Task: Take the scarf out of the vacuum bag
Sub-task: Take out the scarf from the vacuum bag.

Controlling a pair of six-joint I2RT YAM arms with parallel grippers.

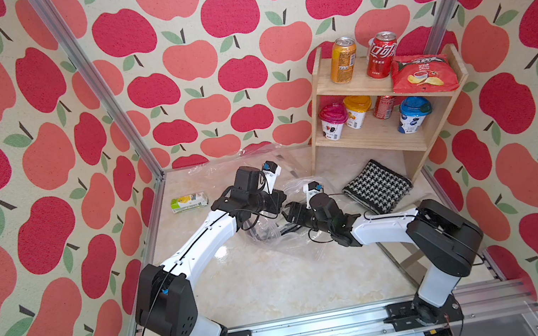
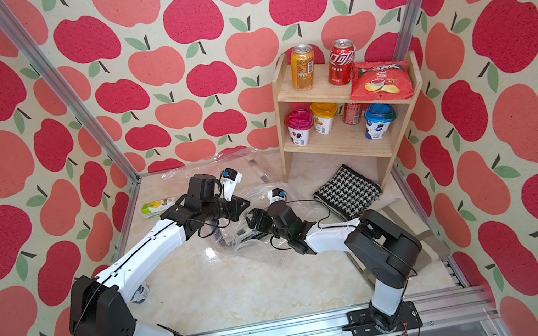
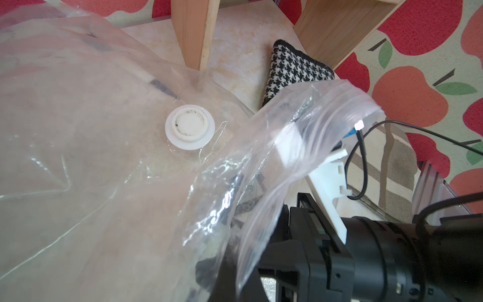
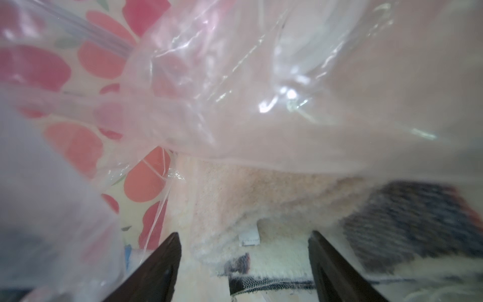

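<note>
Scarf (image 4: 261, 198): cream, fuzzy, dark stripes; inside the vacuum bag (image 3: 104, 170), mid-table (image 1: 281, 286).
Bag state: clear, crinkled, spreads toward the far edge; white valve cap (image 3: 190, 127) faces up; mouth edge lifted.
Left gripper (image 1: 281, 201): fingers closed on the bag's mouth edge, seen only through plastic.
Right gripper (image 4: 244, 235): fingers wide, inside the mouth, one each side of the scarf, not clamped.
Houndstooth cloth (image 1: 377, 187): outside the bag, far right corner, at the foot of the shelf (image 1: 367, 140).
</note>
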